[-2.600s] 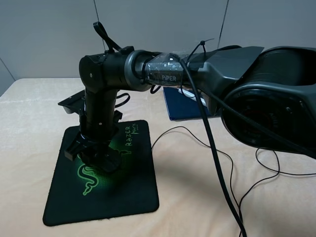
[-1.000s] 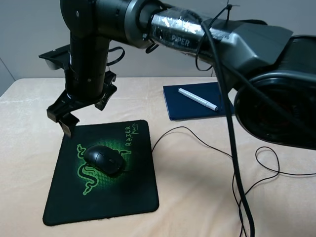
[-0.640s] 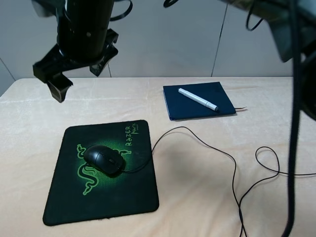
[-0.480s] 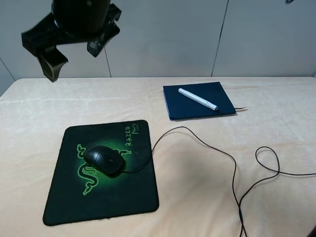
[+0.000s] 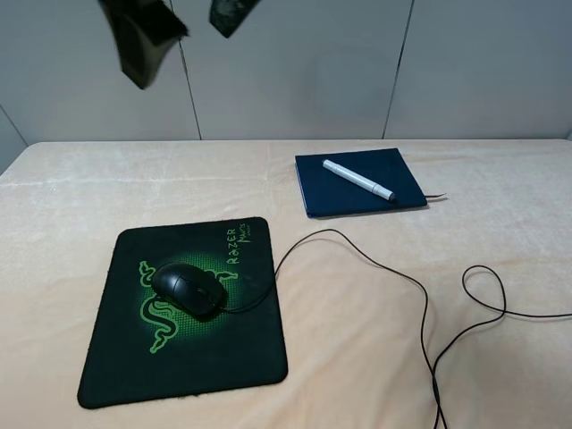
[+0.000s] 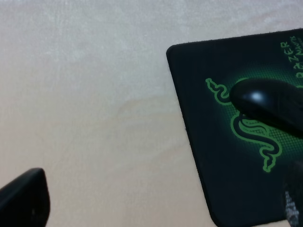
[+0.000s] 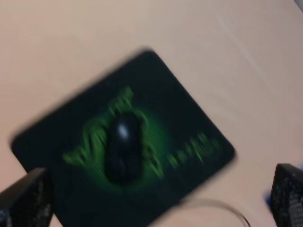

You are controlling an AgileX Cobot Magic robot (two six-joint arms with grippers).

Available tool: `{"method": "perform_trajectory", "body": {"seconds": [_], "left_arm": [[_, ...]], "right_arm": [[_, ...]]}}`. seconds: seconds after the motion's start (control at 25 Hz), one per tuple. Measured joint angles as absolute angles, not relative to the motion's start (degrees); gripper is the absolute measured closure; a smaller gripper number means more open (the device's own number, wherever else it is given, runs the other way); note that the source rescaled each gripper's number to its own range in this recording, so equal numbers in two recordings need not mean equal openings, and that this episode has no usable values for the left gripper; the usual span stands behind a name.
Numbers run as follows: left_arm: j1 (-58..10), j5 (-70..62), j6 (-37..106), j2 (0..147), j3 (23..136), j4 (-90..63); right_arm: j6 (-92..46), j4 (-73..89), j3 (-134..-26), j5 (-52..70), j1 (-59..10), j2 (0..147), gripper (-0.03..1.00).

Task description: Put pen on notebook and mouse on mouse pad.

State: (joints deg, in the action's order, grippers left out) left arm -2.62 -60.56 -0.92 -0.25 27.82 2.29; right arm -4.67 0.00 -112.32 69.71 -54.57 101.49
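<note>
My right gripper high above table, fingers spread, empty. Left gripper likewise released. Mouse rests on mouse pad; pen lies on notebook. Both placements judged complete.

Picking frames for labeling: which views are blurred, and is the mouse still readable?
Exterior high: table sharp, mouse on the mouse pad crisp. Left wrist: slightly soft, bright glint on the mouse. Right wrist: heavily smeared, mouse only a dark blob, pad lettering unreadable.
</note>
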Motion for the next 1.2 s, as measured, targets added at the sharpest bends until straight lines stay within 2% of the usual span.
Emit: {"method": "perform_trajectory", "body": {"seconds": [0.64,1.2], "left_arm": [[-2.62,-60.56,-0.92,-0.25,27.82,2.29],[-2.62,-60.56,-0.92,-0.25,27.82,2.29]], "right_arm": [[1.29,-3.9,-71.19,69.7,-54.57,72.69,-0.03],[5.81,-3.68,-44.45,69.75,-54.0,44.35,-0.03]]}}
